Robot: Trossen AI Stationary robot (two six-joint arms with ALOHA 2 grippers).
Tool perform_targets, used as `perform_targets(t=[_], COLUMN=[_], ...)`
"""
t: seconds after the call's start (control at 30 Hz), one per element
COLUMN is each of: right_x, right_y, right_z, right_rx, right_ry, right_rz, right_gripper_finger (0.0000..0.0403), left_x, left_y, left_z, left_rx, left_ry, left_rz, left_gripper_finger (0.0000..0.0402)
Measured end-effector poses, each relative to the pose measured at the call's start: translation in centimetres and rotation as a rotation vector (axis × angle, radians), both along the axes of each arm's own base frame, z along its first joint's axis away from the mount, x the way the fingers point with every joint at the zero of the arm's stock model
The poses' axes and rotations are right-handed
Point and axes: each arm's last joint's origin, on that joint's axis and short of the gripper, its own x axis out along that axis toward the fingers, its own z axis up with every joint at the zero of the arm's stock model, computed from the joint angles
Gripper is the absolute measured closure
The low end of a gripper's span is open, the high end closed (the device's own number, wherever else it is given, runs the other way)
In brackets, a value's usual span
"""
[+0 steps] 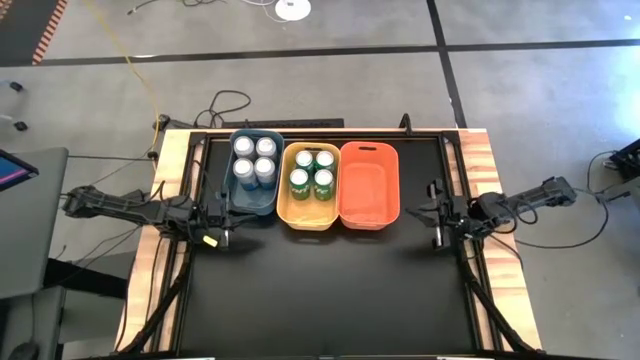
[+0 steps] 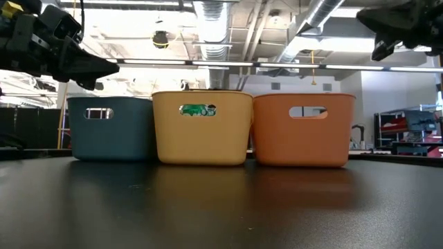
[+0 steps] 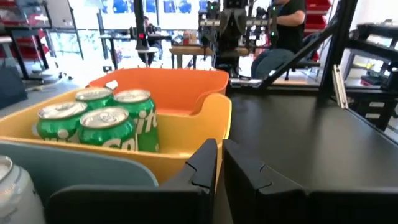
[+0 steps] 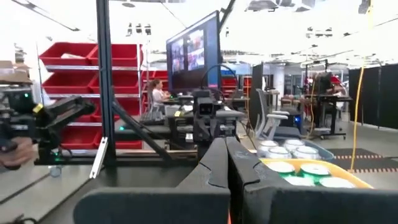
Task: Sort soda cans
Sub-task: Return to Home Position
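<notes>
Desk point(image 1: 330, 290): one black top; on it stands a row of three bins toward 12 o'clock from its centre.
Bins: three, side by side and touching or nearly so. The blue bin point(image 1: 256, 205) is at 9 o'clock of the yellow bin point(image 1: 308, 214); the orange bin point(image 1: 368, 195) is at its 3 o'clock.
Orange bin: holds no cans.
Left end effector point(image 1: 230, 222): one, at about 7 o'clock of the blue bin, just beside its wall. It hangs above the desk with its fingers point(image 3: 205, 168) pressed together on nothing.
Right end effector point(image 1: 426, 213): one, at about 4 o'clock of the orange bin and apart from it. Its fingers point(image 4: 214, 163) are pressed together and it holds nothing.
Soda cans, count: eight in all.
Blue-silver cans point(image 1: 254, 157): four, in a two-by-two block inside the blue bin, toward its 12 o'clock end.
Green Sprite cans point(image 1: 312, 170): four, in a two-by-two block inside the yellow bin.
Can pose: all eight stand upright, long axis vertical, silver tops facing up.
Low view: a patch of green can point(image 2: 197, 110) shows through the yellow bin's handle slot.
</notes>
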Motion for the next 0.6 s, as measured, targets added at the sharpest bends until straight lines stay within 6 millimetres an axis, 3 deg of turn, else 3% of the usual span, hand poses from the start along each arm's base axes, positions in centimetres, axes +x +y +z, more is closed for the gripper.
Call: perform_targets(t=[0.33,0.6], right_x=[-0.7,-0.6], right_y=[-0.4,-0.6], right_z=[-0.8,-1.7], right_rx=[0.011,0.034], right_ry=[0.039,0.127], right_rz=[-0.012,-0.065], right_gripper_finger=[0.0399,0.0399], left_x=[-0.1,-0.5], left_y=[0.0,0.0], left_z=[0.2,0.2], left_rx=[0.038,-0.061], left_ry=[-0.021,-0.030], left_rz=[0.000,-0.002], left_gripper_finger=[0.0397,0.0399])
